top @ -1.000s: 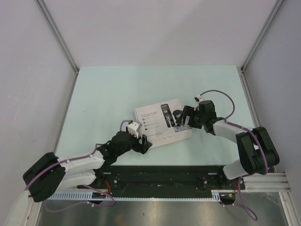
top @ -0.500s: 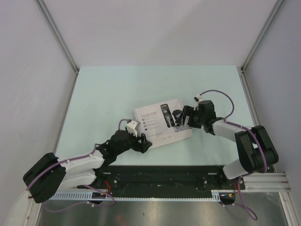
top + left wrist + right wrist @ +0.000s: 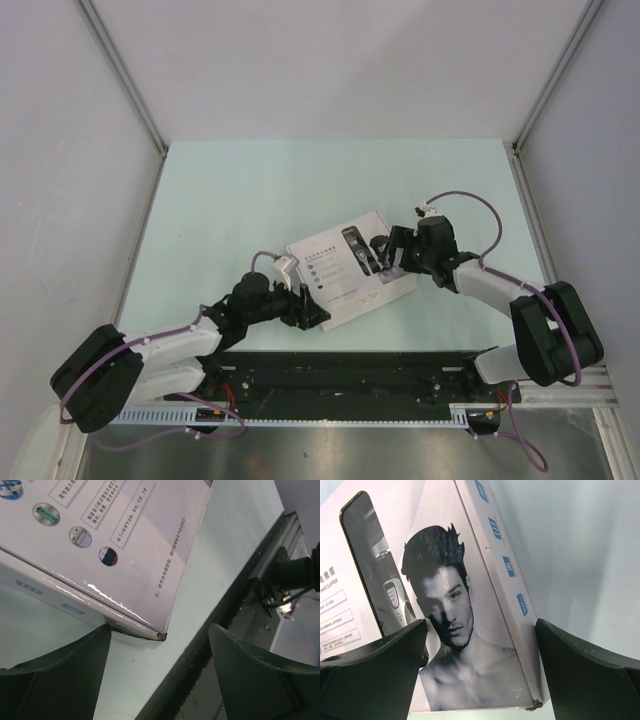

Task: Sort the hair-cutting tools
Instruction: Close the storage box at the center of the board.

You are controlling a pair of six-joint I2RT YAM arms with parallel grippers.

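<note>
A flat white box (image 3: 350,270) with a printed lid lies closed and skewed on the pale green table; none of the hair-cutting tools themselves show, only a printed clipper picture on the lid. My left gripper (image 3: 312,313) is open at the box's near corner. In the left wrist view the box (image 3: 100,540) has that corner between the open jaws of my left gripper (image 3: 159,632), with the left finger (image 3: 65,670) touching the box's side. My right gripper (image 3: 391,250) is open at the box's right end. In the right wrist view my right gripper (image 3: 480,627) straddles the box (image 3: 485,555).
A black mounting rail (image 3: 350,365) runs along the table's near edge, close to the left gripper, and also shows in the left wrist view (image 3: 260,580). Grey enclosure walls stand at the left, back and right. Bare table (image 3: 320,185) lies beyond the box.
The box has turned counterclockwise, its right end about as far back as before and its near corner closer to the rail. My left gripper has swung right to that near corner. The right gripper stayed at the right end.
</note>
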